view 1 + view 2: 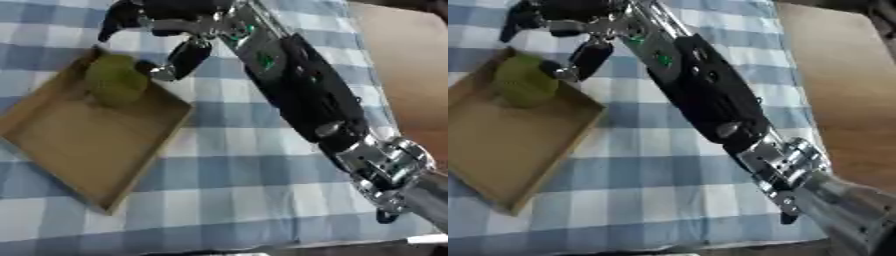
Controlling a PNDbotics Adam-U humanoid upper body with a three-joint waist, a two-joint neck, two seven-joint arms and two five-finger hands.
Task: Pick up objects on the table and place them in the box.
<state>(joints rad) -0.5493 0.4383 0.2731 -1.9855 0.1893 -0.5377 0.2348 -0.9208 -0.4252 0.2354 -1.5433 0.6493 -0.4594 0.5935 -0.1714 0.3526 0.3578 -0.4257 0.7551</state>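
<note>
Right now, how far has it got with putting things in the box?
A green object already sits in the far corner of the wooden box. The right hand hovers just above and beside it, fingers spread, holding nothing I can see. No other objects show on the checked tablecloth, so little seems left.

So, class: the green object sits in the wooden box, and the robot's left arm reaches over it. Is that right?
Not quite. It is the right arm that reaches in from the right, its right hand above the green object in the wooden box, as the left eye view shows.
</note>
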